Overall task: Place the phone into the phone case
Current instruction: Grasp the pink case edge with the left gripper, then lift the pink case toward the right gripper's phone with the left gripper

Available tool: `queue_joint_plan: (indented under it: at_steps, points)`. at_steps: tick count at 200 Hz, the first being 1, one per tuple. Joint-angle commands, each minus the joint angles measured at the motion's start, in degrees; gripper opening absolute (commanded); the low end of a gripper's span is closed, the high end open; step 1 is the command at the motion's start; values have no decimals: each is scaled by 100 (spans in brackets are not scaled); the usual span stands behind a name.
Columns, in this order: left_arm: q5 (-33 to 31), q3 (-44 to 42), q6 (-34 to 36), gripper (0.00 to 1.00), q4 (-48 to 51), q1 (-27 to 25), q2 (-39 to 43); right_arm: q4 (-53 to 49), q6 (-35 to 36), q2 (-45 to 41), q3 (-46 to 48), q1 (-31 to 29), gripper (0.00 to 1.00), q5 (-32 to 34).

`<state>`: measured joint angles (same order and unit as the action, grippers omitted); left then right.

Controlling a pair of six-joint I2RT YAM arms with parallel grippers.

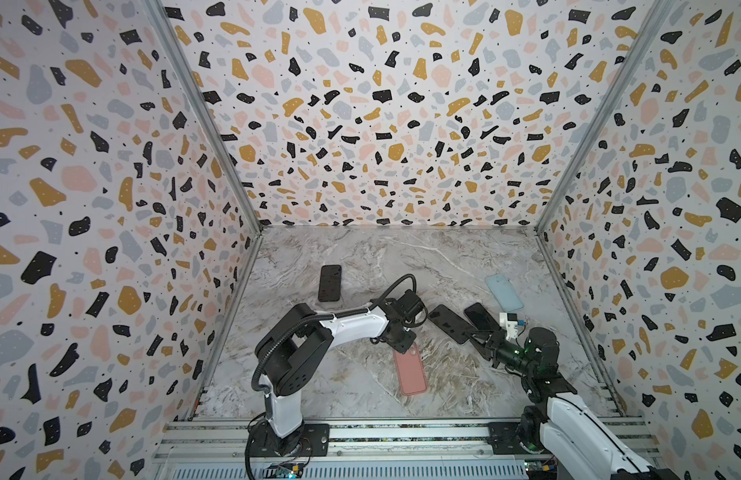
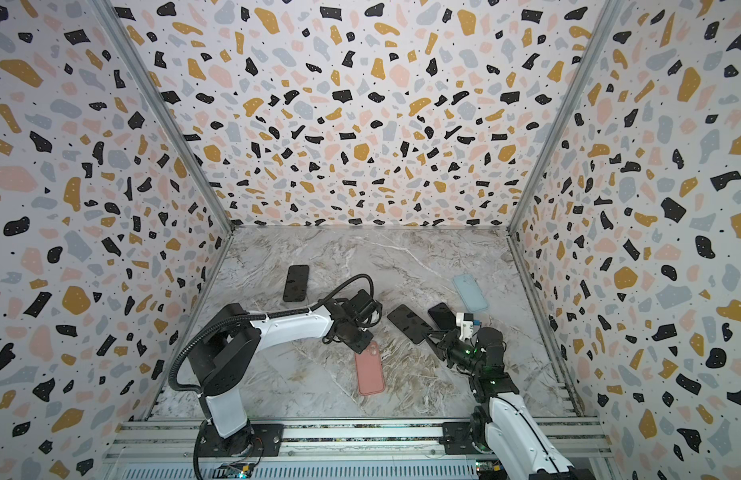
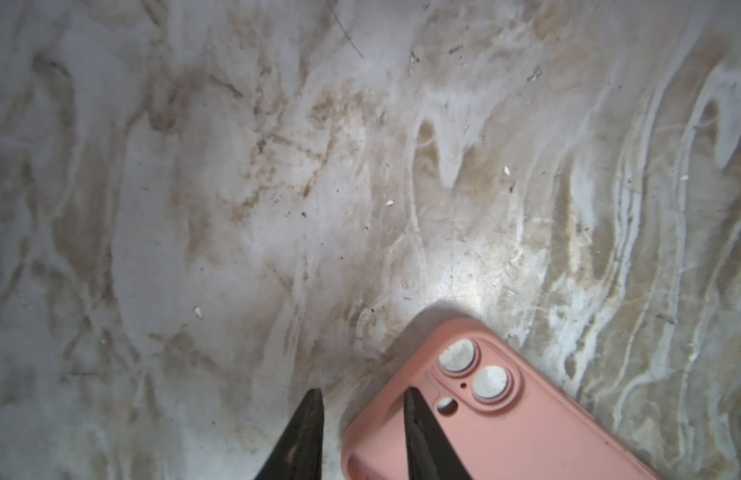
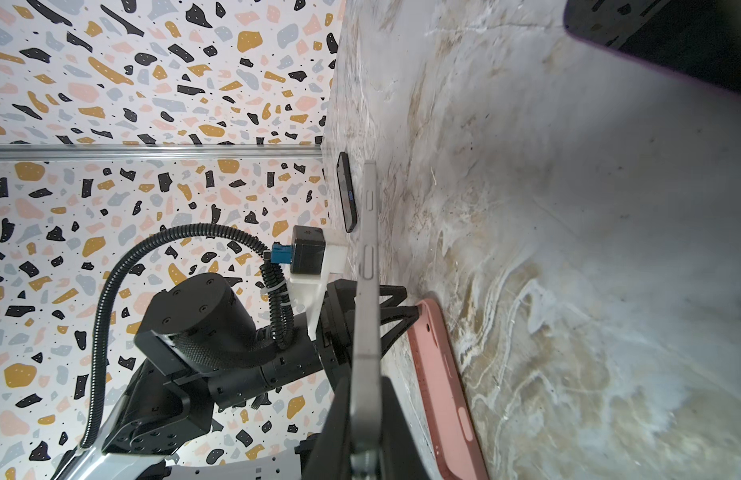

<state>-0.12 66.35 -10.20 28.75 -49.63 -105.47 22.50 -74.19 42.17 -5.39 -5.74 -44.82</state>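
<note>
Three phones, two cases; right gripper clamps one phone, left gripper gapes astride pink case

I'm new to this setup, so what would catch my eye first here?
The loud terrazzo walls boxing in the marble table. Then the pink phone case near the front centre, with the left gripper at its camera end, and to its right the right gripper, jaws shut on a dark phone.

1. You are looking at a pink phone case lying flat near the front middle of the marble table, camera cut-outs at its far end.
2. The phone is dark and grey-edged, right of the table's middle, with one end clamped in your right gripper.
</note>
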Motion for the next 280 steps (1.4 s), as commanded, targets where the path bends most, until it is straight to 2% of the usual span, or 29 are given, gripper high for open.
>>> queue_joint_plan:
  at_steps: [1,43,100,128,197,236,280]
  points:
    - [-58,-87,24,28,34,-27,43,208,133,-25,-126,24,0,-158]
    - [-151,-230,7,17,29,-25,166,193,149,-25,-129,24,0,-201]
    - [-338,-392,-101,11,59,-23,311,115,235,7,-212,12,0,-297]
    - [-436,-517,-365,7,35,12,510,28,328,36,-257,15,0,-402]
    - [-324,-1174,-1500,7,-372,308,1210,-405,708,497,-713,-212,0,-808]
    - [-257,-1572,-1966,8,-625,410,1458,-524,949,940,-1006,-734,0,-926]
    - [-243,-1867,-2089,10,-770,460,1644,-666,1304,1390,-1297,-1329,0,-1002]
